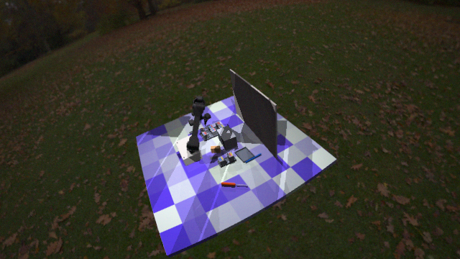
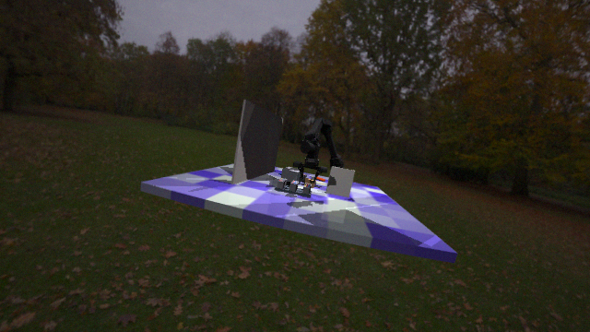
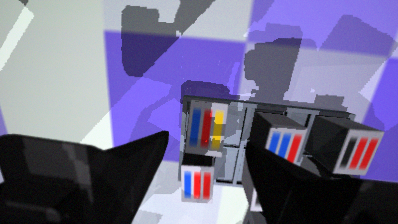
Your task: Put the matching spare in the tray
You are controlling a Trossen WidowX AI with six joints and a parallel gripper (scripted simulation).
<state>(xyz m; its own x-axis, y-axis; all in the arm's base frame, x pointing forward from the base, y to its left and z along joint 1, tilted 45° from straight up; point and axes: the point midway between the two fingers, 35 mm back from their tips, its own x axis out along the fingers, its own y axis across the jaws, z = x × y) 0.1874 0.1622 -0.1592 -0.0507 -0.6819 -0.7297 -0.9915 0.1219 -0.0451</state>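
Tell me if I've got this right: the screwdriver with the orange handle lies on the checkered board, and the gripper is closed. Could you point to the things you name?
Not quite: the gripper (image 3: pixel 207 141) is open, its fingers apart in the wrist view. The screwdriver (image 1: pixel 228 185) does lie on the checkered board (image 1: pixel 187 192).

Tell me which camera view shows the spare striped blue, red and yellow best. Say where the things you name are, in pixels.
The wrist view: it shows the colour order on the blue-red-yellow spare (image 3: pixel 206 131) in its rack (image 3: pixel 270 104), left of the gripper's (image 3: pixel 207 145) right-hand finger in the picture. The top and exterior views show small striped blocks, too tiny to tell which is this one.
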